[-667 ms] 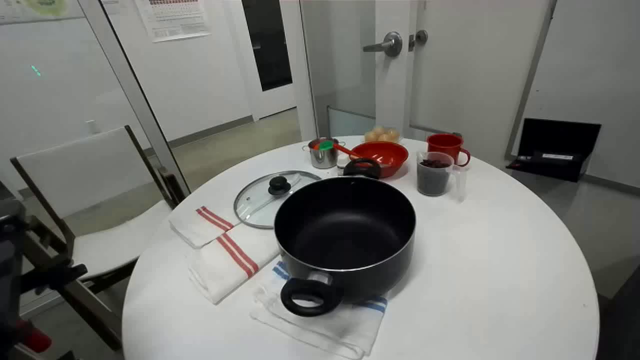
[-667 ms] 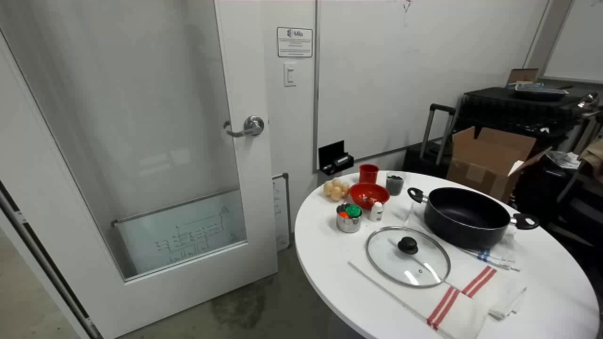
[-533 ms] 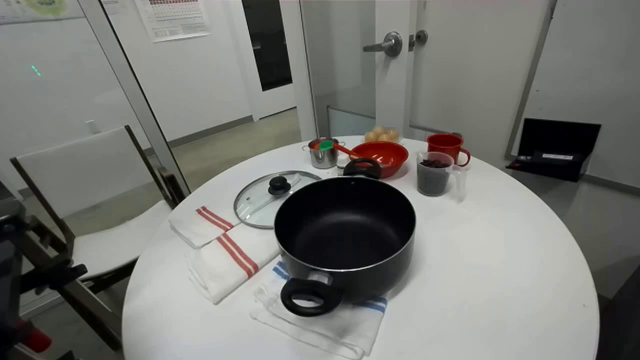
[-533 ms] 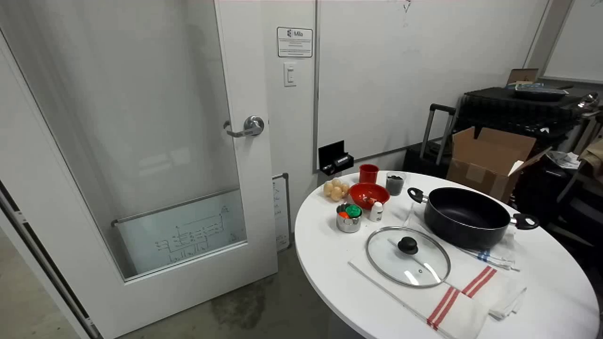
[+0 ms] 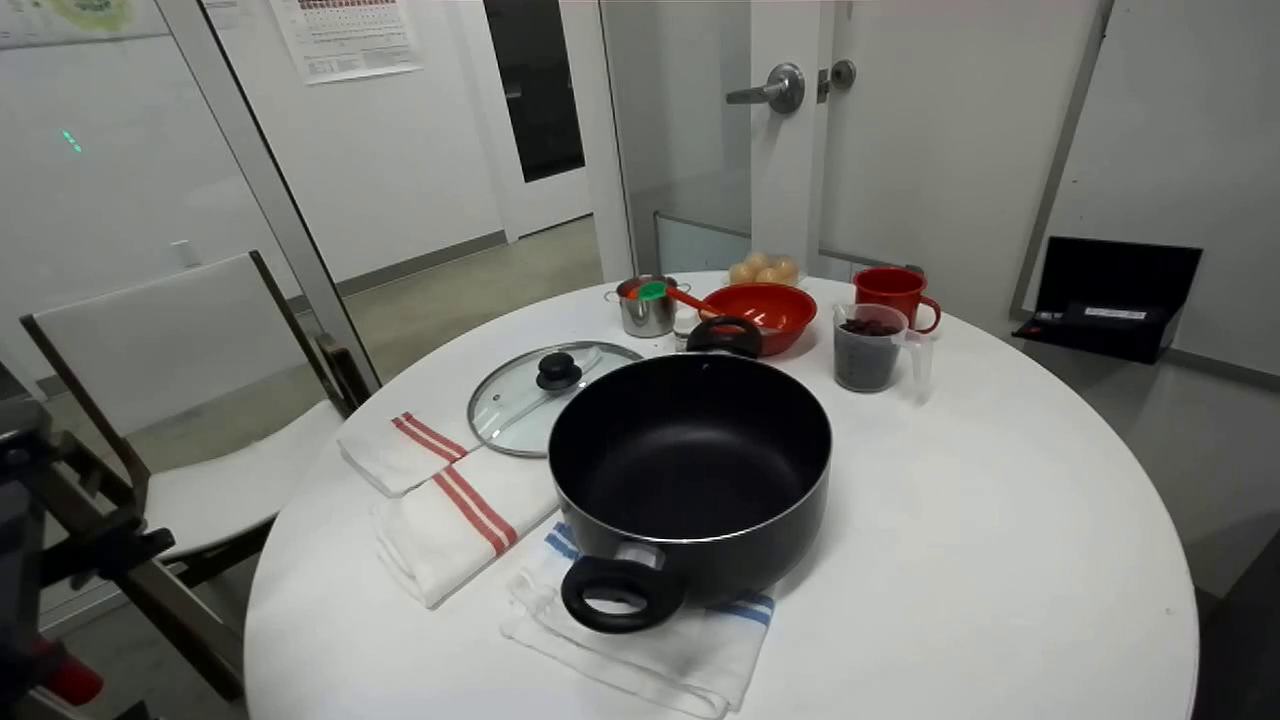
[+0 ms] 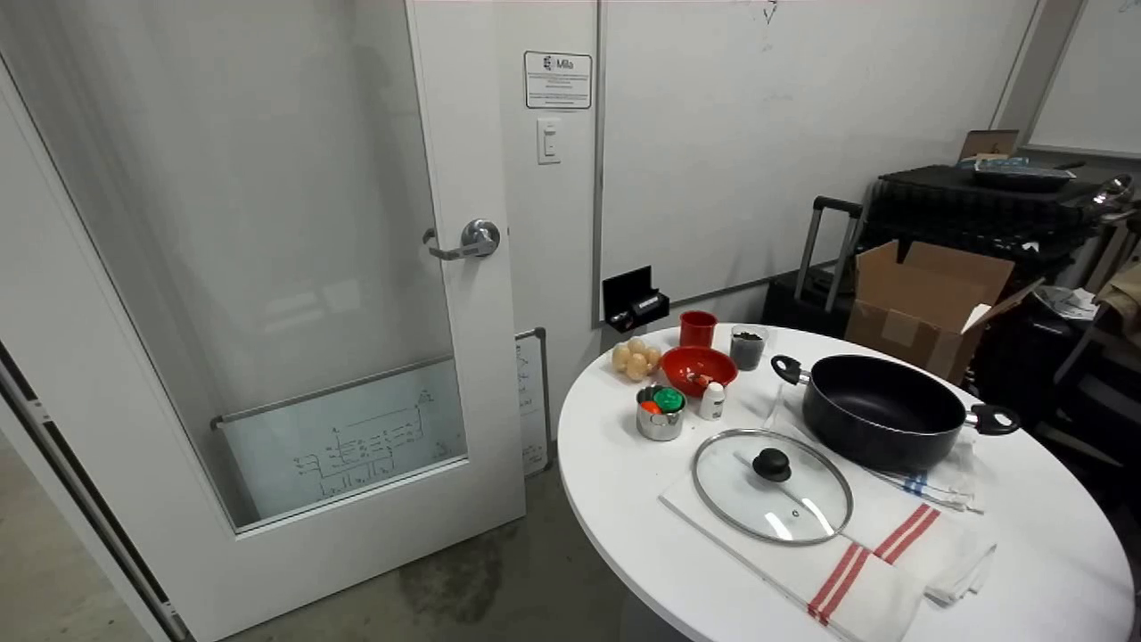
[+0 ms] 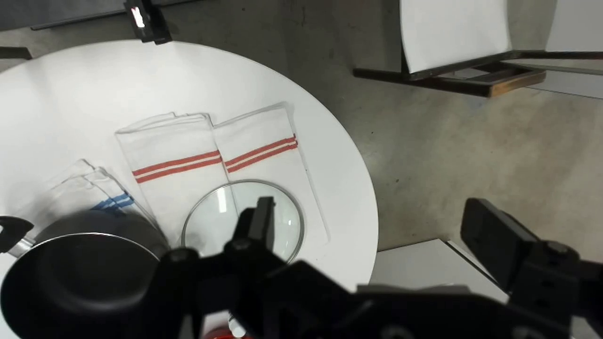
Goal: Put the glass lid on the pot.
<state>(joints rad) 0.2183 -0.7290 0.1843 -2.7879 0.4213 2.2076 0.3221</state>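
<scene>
In an exterior view, the pot is standing open on a blue-striped cloth, the lid lying just beside it. In an exterior view, the lid is resting flat on red-striped cloth, the bowl sitting farther back. In the wrist view, the gripper is showing its jaws wide apart, partly hiding the lid.

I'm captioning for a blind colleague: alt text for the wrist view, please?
An open, empty hand spans the lower foreground, partly hiding the lid and the uncovered pot. The lid lies on red-striped cloth on a white table; the pot stands at lower left.
</scene>
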